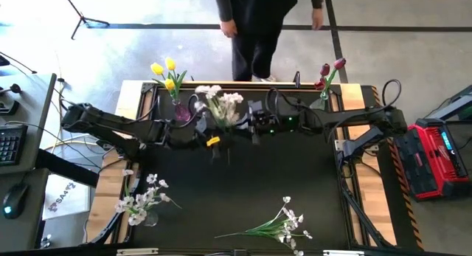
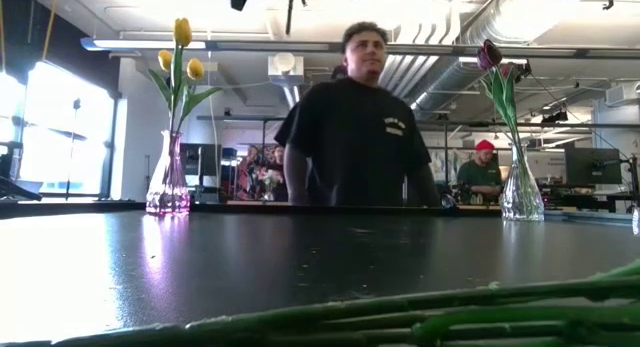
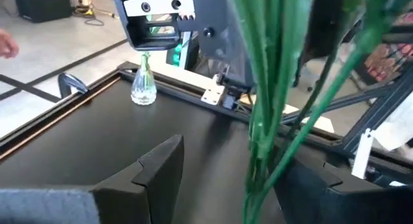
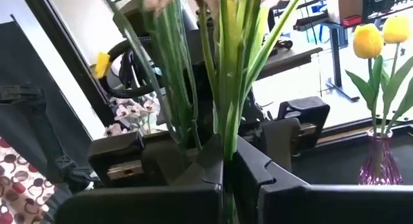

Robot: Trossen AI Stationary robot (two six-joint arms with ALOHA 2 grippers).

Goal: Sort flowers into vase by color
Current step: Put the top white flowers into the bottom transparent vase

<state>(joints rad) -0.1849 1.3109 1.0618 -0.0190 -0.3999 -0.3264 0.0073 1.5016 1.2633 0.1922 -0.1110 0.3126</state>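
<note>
A spray of small white blossoms (image 1: 221, 105) on green stems hangs in the air over the table's far middle, between both arms. My right gripper (image 4: 226, 164), reaching in from the right, is shut on its stems. My left gripper (image 3: 248, 162), coming from the left, is open, with the stems (image 3: 258, 140) passing between its fingers; I see no touch. Yellow tulips stand in a purple vase (image 1: 179, 110) at the far left and dark red tulips in a clear vase (image 1: 323, 101) at the far right. White blossoms fill a vase (image 1: 145, 208) at the near left. My right gripper pinches the bundle of green stems (image 4: 222, 143) between its two fingers, which lie across the stems. The stems rise out of the hold toward the blossoms. The spray is lifted clear of the table.
Another white spray (image 1: 280, 226) lies flat near the table's near edge; its stems (image 2: 450, 312) fill the bottom of the low view. A person (image 2: 355, 127) in a black shirt stands just behind the far edge. The dark table top (image 1: 280, 175) lies between the vases.
</note>
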